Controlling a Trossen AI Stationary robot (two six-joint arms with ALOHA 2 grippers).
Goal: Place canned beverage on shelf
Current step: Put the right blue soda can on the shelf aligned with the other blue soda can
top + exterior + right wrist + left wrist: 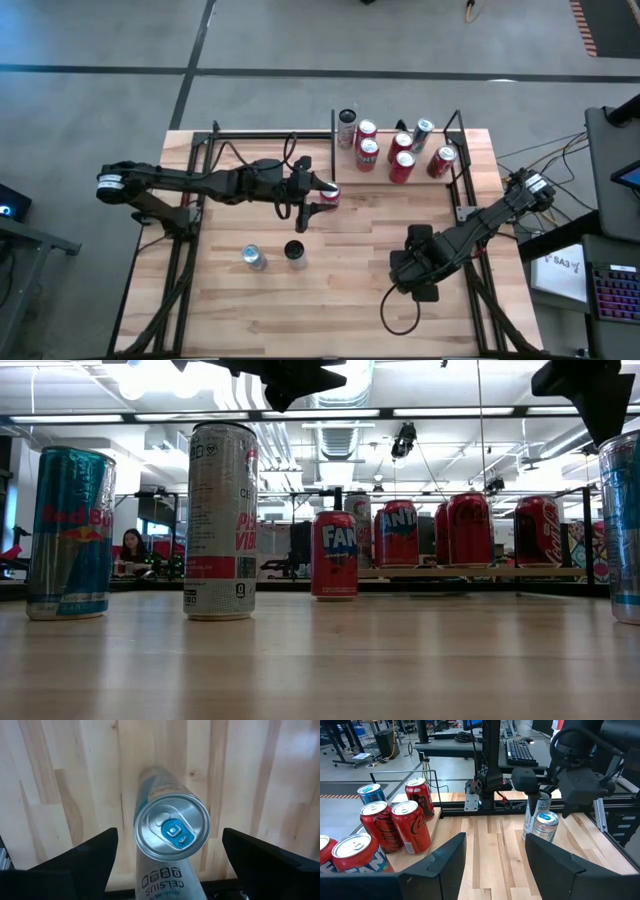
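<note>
A silver-and-blue Red Bull can (171,831) with a blue tab stands upright on the wooden tabletop at the near right. My right gripper (169,832) hangs open above it, pointing down, one finger on either side of the can's top and clear of it; the high view shows this gripper (415,268) too. The shelf (434,827) at the far right carries several cans (390,150), most of them red. My left gripper (495,870) hovers open over mid-table, pointing level toward the right arm. A red Fanta can (328,193) stands on the table by the shelf's left edge.
A Red Bull can (70,530) and a tall white can (220,520) stand on the near left of the table. In the left wrist view a pale can (532,815) shows close beside the blue-tabbed one (546,822). Black frame rails (195,230) border the tabletop.
</note>
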